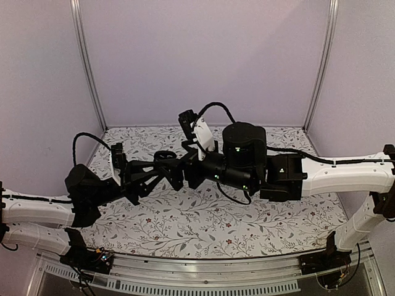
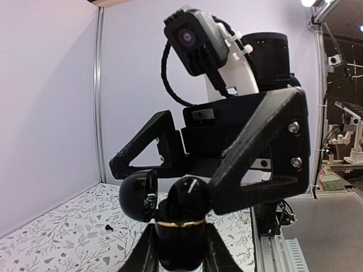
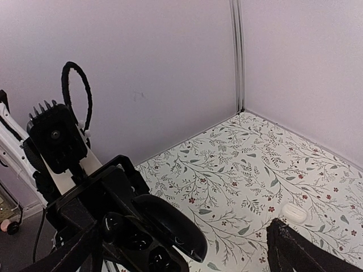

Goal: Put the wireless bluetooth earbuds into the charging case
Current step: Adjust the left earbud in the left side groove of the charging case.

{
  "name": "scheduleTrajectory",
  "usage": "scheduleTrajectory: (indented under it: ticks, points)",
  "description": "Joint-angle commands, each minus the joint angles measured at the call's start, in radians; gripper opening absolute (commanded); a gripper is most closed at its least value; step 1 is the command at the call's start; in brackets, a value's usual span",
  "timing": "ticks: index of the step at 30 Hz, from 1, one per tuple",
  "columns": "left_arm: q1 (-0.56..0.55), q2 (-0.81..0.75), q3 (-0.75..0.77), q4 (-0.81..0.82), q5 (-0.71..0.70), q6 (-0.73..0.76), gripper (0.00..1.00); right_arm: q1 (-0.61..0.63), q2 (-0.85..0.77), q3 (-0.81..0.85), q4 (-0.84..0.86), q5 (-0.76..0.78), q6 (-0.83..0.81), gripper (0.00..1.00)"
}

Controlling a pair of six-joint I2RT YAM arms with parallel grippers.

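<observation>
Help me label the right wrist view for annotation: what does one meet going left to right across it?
Left arm's wrist camera → open black charging case → small white case.

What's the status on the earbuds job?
Left fingers shut on open charging case. Right fingers open near it. Small dark piece, maybe an earbud, lies on table.
</observation>
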Motion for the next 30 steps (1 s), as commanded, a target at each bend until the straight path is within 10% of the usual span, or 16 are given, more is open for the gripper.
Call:
scheduleTrajectory:
  ticks: [1, 30]
  points:
    - [0.002, -0.008, 0.001, 0.010, 0.007, 0.009, 0.00, -0.025, -0.004, 0.011, -0.017, 0.024, 0.027, 0.99]
    - [0.001, -0.018, 0.006, 0.001, 0.009, 0.013, 0.00, -0.050, -0.084, -0.067, -0.011, -0.025, 0.022, 0.99]
